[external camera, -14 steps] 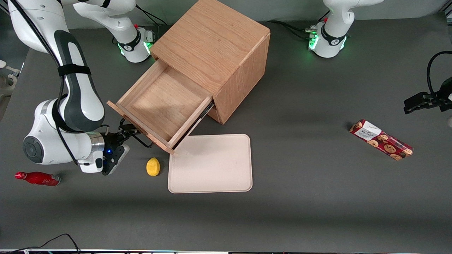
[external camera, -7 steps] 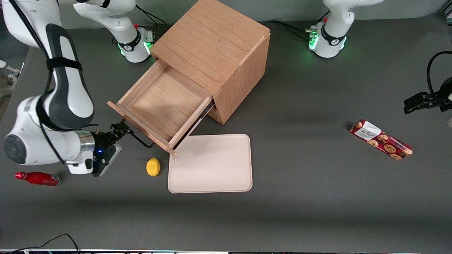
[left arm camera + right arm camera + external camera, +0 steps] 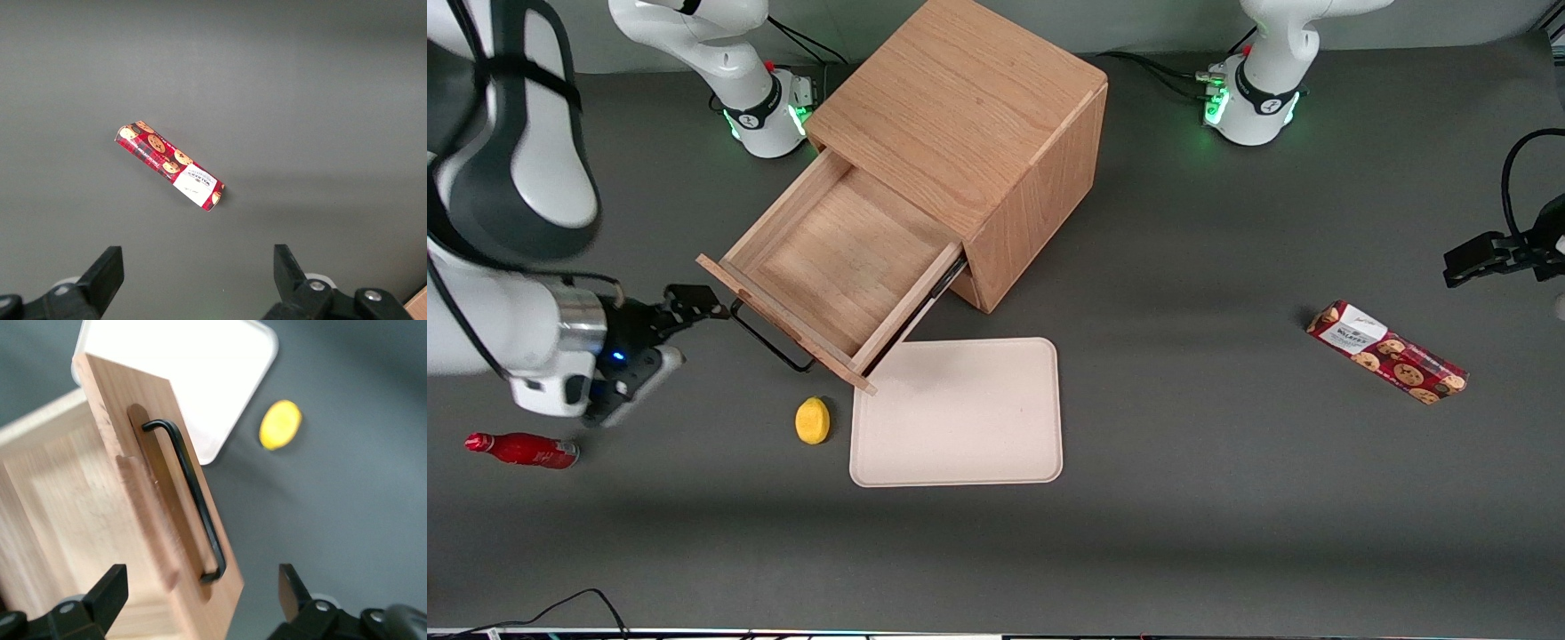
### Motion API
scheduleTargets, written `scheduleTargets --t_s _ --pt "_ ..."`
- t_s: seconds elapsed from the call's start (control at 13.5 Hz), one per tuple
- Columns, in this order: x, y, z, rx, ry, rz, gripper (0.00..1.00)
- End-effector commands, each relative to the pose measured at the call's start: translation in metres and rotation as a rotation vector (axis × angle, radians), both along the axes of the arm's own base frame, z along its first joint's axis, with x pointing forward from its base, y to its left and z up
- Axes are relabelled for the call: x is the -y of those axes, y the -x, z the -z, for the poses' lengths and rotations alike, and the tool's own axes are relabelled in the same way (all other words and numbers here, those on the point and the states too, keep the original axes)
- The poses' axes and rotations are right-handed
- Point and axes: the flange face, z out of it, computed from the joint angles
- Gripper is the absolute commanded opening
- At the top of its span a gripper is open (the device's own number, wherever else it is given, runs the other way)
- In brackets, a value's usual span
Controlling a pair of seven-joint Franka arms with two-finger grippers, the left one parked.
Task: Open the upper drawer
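Upper drawer (image 3: pixel 840 258) pulled well out of the oak cabinet (image 3: pixel 969 133); gripper (image 3: pixel 680 311) held clear of it.

The gripper is seen just beside the end of the black bar handle (image 3: pixel 769 342), toward the working arm's end of the table, its fingers spread wide and nothing held between them. A cream tray (image 3: pixel 957 413) and a lemon (image 3: pixel 812 420) are seen nearer the front camera than the drawer front.

White-shelled right arm (image 3: pixel 511 178) with dark grey panels, silver wrist ring, black end effector (image 3: pixel 685 307) showing a blue light
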Motion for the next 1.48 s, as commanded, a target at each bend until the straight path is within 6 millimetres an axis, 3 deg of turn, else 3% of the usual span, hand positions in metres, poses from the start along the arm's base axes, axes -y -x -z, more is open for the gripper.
scheduleTargets --t_s 0.0,0.3,0.59,0.74,1.03,1.4 --pt "-0.001 0.044 -0.037 -0.004 0.122 0.228 1.0" --pt "0.023 0.086 -0.056 0.032 0.25 0.447 1.0" --pt "0.066 0.113 -0.04 0.042 0.259 0.513 1.0" --pt "0.08 0.117 -0.044 0.046 0.281 0.527 1.0" --pt "0.125 0.122 -0.054 0.062 0.263 0.5 1.0" --pt "0.145 0.12 -0.075 0.11 0.263 0.513 1.0"
